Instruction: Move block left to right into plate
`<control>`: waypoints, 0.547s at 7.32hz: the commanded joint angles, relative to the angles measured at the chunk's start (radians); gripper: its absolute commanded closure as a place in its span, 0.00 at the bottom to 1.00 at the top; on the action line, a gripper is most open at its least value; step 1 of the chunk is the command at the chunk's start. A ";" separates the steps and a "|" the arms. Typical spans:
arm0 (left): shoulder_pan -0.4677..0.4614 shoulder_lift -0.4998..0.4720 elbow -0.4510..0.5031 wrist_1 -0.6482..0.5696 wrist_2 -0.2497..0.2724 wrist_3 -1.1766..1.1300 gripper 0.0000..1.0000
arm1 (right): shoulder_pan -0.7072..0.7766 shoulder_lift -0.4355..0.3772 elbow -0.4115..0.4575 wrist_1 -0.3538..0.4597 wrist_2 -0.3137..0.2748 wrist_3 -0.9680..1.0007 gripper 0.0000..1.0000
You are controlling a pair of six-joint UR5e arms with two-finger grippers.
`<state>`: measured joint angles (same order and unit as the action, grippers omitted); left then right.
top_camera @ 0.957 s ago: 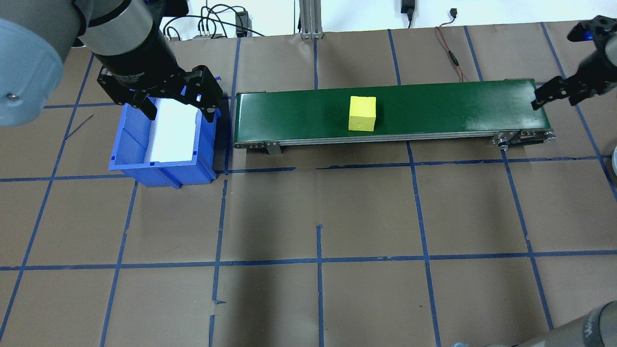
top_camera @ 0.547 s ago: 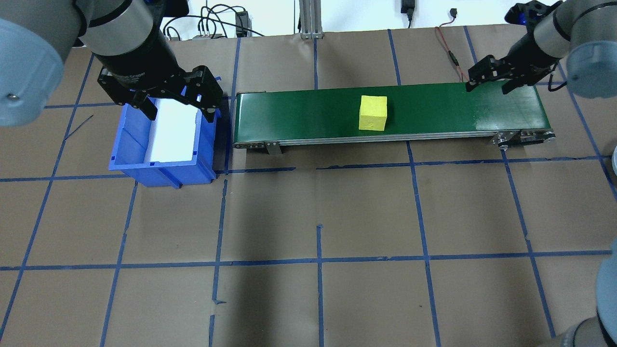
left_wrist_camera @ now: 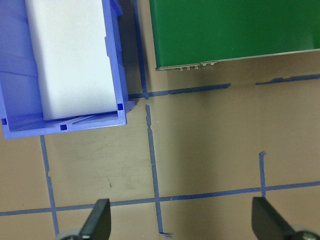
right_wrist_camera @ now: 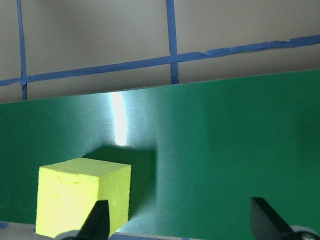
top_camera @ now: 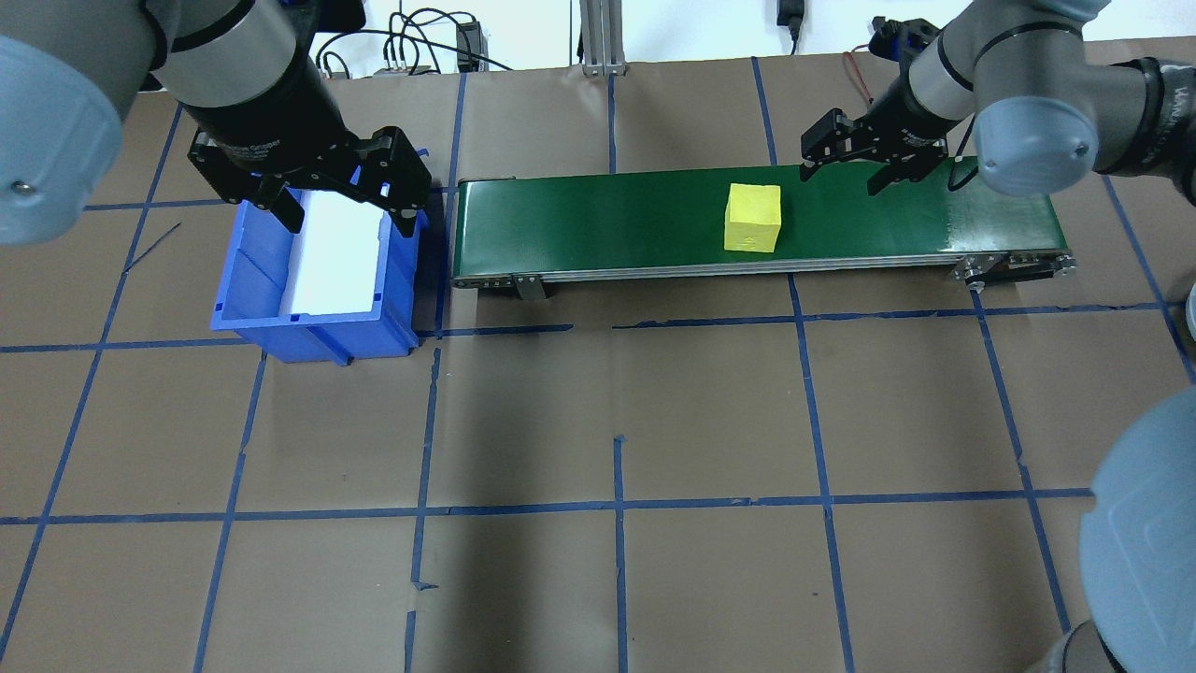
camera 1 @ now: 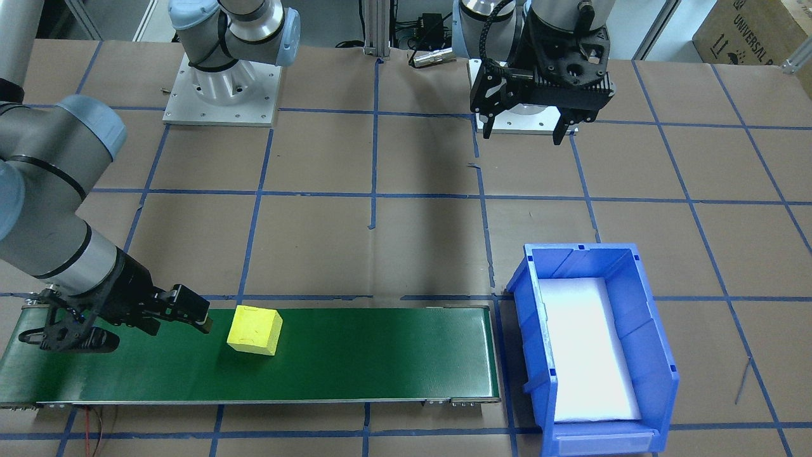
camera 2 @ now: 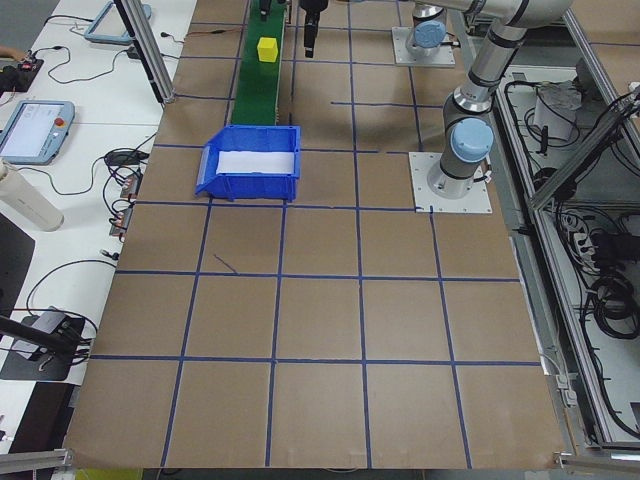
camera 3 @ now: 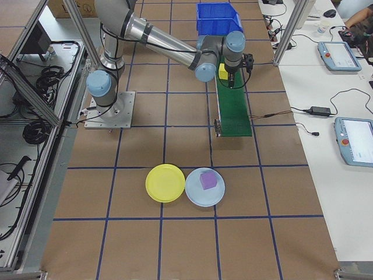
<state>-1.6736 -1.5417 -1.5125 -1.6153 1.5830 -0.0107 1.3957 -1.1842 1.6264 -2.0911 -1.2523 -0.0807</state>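
The yellow block (top_camera: 753, 217) rides on the green conveyor belt (top_camera: 607, 215), right of its middle. It also shows as the block (camera 1: 254, 330) in the front view and the block (right_wrist_camera: 82, 197) low and left in the right wrist view. My right gripper (top_camera: 841, 178) hangs open just right of the block, over the belt's far edge, with nothing between its fingers. My left gripper (top_camera: 350, 222) is open and empty above the bare table near the blue bin (top_camera: 308, 327). The yellow plate (camera 3: 165, 182) lies on the table beyond the belt's right end, seen only in the right side view.
A light blue plate (camera 3: 195, 198) holding a purple cube (camera 3: 208, 180) sits beside the yellow plate. The blue bin (camera 1: 660, 355), lined with white foam, stands at the belt's left end. Blue tape lines grid the brown table. Cables lie along its far edge.
The block has travelled right along the belt. My right arm has swung in from the right edge to hover close to the block. The left arm has not moved.
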 commanded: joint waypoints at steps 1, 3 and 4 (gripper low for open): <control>0.000 0.000 0.000 0.000 0.000 0.000 0.00 | 0.006 0.021 0.007 -0.003 0.011 0.019 0.00; 0.000 0.000 0.000 0.000 0.000 0.000 0.00 | 0.006 0.038 0.010 -0.003 0.011 0.022 0.00; 0.000 0.000 0.000 0.000 0.000 0.000 0.00 | 0.006 0.043 0.010 -0.004 0.011 0.022 0.00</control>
<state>-1.6736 -1.5417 -1.5125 -1.6153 1.5831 -0.0107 1.4020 -1.1496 1.6360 -2.0942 -1.2413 -0.0592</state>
